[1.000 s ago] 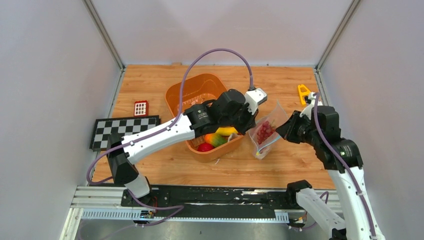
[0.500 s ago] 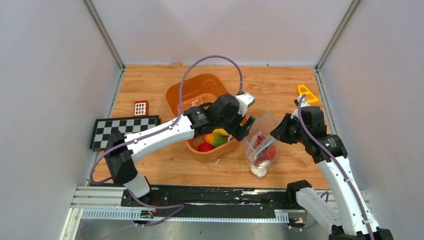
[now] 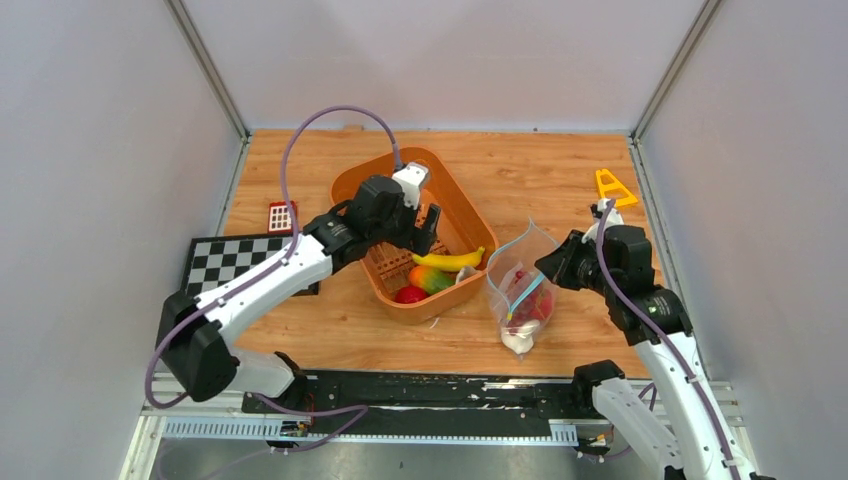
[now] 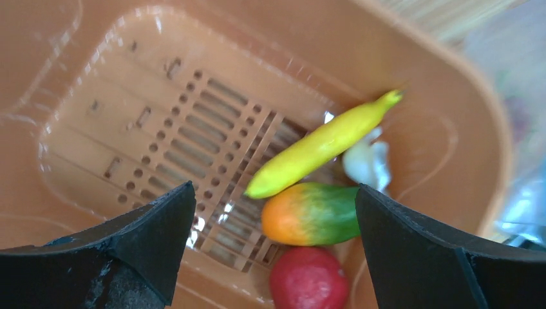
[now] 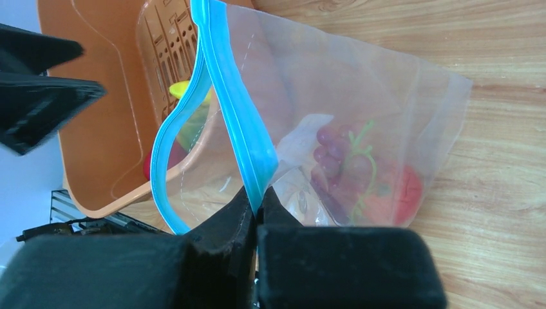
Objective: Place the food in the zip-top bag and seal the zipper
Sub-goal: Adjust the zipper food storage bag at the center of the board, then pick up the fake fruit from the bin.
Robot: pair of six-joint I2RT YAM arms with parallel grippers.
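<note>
Orange basket now under left gripper, back from the bag; jaws wide, empty. Right gripper pinches zipper; banana next, likely.

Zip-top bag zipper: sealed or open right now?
Open. The zipper has its two teal strips bowed apart on the zip-top bag; the right gripper has its jaws shut on one strip.

Our left arm stretches from the near-left corner towards the middle of the table, and our left gripper points slantwise with its jaws spread wide. Our right arm rises from the near-right corner and bends inward. Our right gripper is pinched tight on the zipper.
</note>
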